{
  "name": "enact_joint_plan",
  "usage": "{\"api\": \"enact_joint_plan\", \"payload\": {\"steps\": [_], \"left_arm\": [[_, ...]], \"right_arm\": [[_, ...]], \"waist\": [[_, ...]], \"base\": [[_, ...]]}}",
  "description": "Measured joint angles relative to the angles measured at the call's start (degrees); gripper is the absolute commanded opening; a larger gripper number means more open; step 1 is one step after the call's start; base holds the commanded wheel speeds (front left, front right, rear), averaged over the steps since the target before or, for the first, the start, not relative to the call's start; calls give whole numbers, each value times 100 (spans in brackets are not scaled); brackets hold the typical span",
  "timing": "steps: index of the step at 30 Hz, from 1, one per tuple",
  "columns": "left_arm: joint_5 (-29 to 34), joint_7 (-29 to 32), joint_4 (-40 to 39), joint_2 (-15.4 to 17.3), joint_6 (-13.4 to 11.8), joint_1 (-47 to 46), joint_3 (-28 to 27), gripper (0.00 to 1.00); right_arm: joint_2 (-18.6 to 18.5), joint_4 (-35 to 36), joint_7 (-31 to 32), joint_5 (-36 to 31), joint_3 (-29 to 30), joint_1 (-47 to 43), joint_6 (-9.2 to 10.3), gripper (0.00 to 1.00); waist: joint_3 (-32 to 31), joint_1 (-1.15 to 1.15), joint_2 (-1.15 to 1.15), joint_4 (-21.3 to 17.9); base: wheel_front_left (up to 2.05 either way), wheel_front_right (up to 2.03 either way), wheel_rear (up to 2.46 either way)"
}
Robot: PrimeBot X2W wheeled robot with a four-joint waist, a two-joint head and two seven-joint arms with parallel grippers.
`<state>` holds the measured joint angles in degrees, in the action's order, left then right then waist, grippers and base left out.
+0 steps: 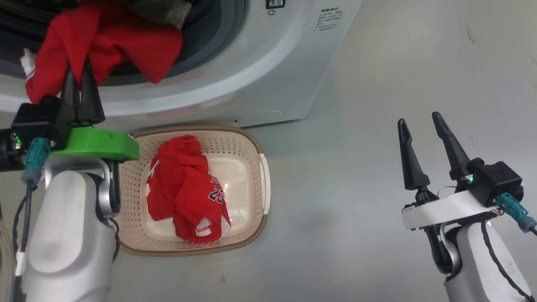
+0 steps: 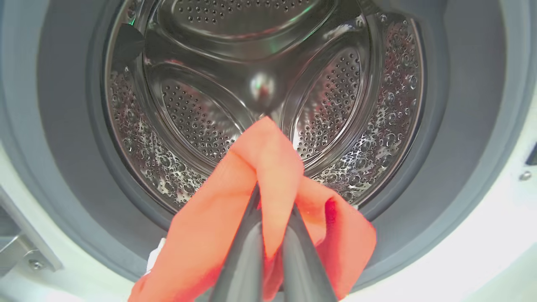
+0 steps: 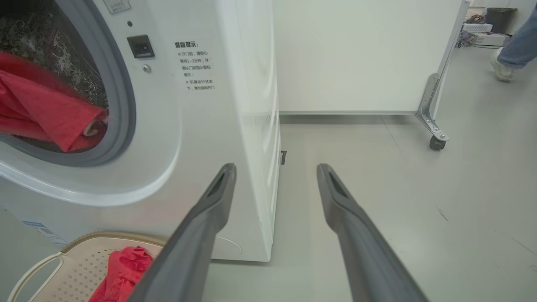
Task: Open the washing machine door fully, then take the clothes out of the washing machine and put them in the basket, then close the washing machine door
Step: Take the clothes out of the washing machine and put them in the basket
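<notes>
The left gripper (image 1: 79,67) is clamped tight on a fold of red cloth (image 1: 113,42), its two dark fingers pressed together with the fabric pinched between them and draped over their tips. In the left wrist view this cloth (image 2: 268,155) looks orange-red, thin and smooth, falling down both sides of the gripper (image 2: 273,201). The right gripper (image 1: 419,118) has its fingers spread wide with nothing between them, above bare grey floor (image 1: 377,235) and well to the right of the basket.

Just right of the left forearm lies the one basket (image 1: 197,128), cream and perforated, with a brown woven-look rim and a white handle on its right side. In it sits a crumpled jersey (image 1: 180,188), bright red with white trim and a "23" showing, touched by neither gripper.

Beyond the basket stands the one washing machine (image 1: 260,75), white, its round opening ringed by a rubber seal (image 2: 63,126). The gripped cloth hangs across the lower lip of that opening, with the perforated steel drum (image 2: 201,121) behind it. That makes two red garments: one in the basket, one in the left gripper.

Farther off, the right wrist view shows a white panel (image 3: 356,54) on casters and a person's foot (image 3: 501,69) in a pale shoe
</notes>
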<state>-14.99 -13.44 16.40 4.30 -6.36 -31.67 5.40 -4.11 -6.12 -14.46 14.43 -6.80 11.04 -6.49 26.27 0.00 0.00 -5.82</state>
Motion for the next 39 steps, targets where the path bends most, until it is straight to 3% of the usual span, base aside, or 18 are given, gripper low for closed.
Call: {"api": "enact_joint_plan", "payload": {"steps": [25, 39], "left_arm": [[30, 146, -993, -75, 0, 2321, 716, 0], [-219, 458, -856, -97, 4, 2586, 850, 0]], "right_arm": [[-2, -177, 1, -82, -65, -853, 15, 100], [16, 51, 2, -91, -230, -901, 15, 100]], "waist": [[-1493, 0, 0, 489], [-1458, 0, 0, 460]], "base": [[0, 0, 0], [0, 0, 0]]}}
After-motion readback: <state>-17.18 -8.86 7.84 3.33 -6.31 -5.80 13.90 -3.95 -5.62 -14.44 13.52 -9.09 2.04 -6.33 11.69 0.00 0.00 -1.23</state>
